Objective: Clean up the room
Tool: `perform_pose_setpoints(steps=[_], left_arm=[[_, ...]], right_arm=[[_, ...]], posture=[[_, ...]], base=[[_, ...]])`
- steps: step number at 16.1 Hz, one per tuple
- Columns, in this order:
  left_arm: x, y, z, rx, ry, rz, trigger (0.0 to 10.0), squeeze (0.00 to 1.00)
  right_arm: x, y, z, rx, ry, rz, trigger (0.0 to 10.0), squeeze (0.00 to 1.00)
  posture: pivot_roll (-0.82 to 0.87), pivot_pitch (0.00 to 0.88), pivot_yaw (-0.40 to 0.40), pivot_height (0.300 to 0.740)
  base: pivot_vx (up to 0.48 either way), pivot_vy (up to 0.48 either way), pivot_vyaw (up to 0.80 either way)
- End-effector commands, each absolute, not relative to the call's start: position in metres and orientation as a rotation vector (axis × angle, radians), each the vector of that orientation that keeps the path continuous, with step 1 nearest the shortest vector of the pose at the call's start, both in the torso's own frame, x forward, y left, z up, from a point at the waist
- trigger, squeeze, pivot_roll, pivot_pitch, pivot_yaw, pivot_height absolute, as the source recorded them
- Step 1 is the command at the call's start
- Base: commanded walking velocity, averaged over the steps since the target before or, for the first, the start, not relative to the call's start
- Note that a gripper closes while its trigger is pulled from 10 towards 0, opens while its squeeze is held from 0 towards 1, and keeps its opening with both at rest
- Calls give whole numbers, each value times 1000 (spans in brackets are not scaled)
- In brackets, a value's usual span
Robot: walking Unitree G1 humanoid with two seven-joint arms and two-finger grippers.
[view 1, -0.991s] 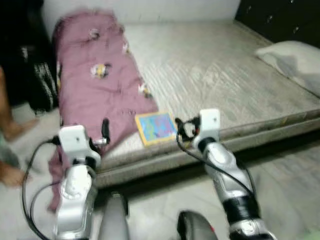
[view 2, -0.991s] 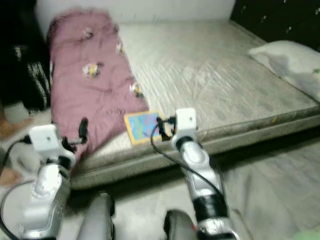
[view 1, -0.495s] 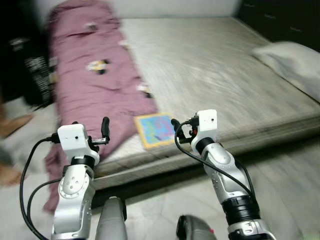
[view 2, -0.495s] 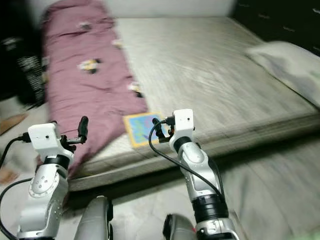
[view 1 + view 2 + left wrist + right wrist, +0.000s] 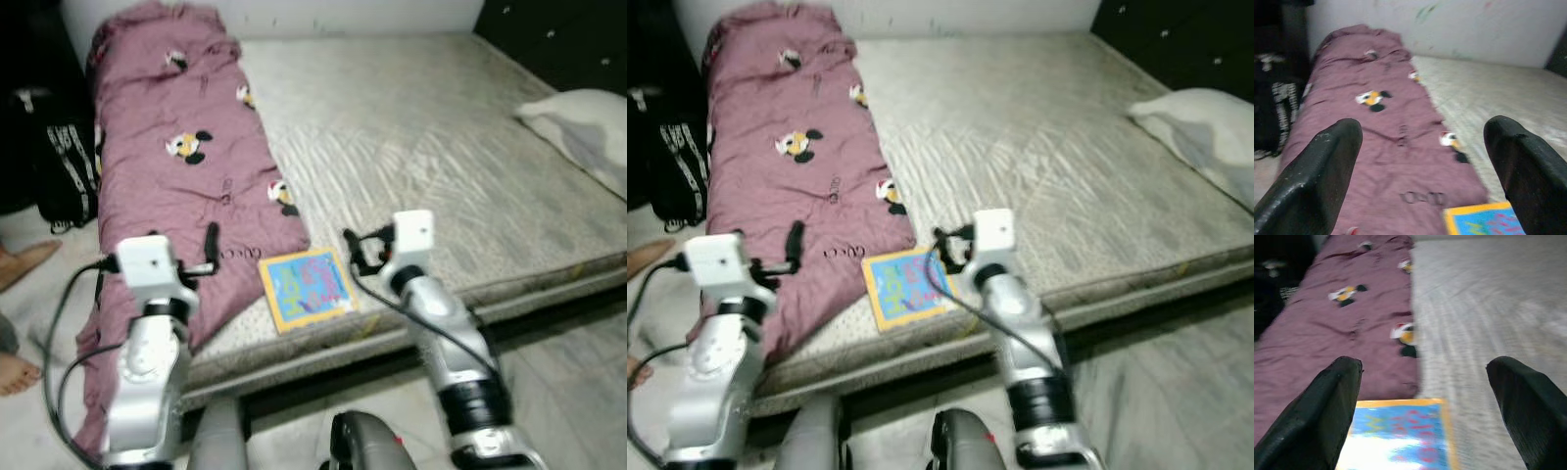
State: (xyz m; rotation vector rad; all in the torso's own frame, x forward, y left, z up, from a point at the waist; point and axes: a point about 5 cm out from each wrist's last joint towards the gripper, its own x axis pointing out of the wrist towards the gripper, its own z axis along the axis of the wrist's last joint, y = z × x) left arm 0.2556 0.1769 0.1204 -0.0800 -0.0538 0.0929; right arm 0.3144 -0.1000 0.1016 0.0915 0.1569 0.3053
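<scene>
Book [image 5: 307, 288] with the blue, yellow-edged cover lies flat near the mattress [image 5: 441, 147] front edge, just beside the purple blanket [image 5: 176, 166] (cartoon mice printed on it). My right gripper [image 5: 355, 253] hovers near it, fingers spread, holding nothing. My left gripper [image 5: 210, 247] hangs over the blanket, likewise wide and empty.

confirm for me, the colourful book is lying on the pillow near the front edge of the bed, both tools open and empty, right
Not quite: the colourful book lies on the bare mattress beside the purple blanket, not on the pillow, which sits far off at the right. The left eye view shows it. The left tool and right tool are open and empty.
</scene>
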Motion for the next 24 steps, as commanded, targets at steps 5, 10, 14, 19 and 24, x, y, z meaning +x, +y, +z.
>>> perform_pose_setpoints(steps=[5, 10, 14, 19, 24], left_arm=[[259, 176, 114, -82, -4, 63, 10000, 0], [267, 182, 114, -79, 13, 84, 10000, 0], [269, 178, 111, -167, 37, 103, 10000, 0], [280, 183, 119, -185, 17, 115, 10000, 0], [288, 187, 124, -197, -9, 127, 10000, 0]], right_arm=[[316, -107, 102, 86, 166, 273, 10000, 0], [316, -107, 100, 89, 173, 266, 10000, 0], [316, -107, 100, 90, 176, 265, 10000, 0], [308, -108, 104, 90, 164, 258, 10000, 0], [297, -115, 103, 110, 189, 234, 10000, 0]], posture=[[-22, 68, -75, 635], [-18, 65, -82, 575], [-20, 69, -80, 540], [-44, 112, -65, 540], [-73, 166, -62, 540]], base=[[0, 0, 0], [0, 0, 0], [0, 0, 0], [0, 0, 0], [0, 0, 0]])
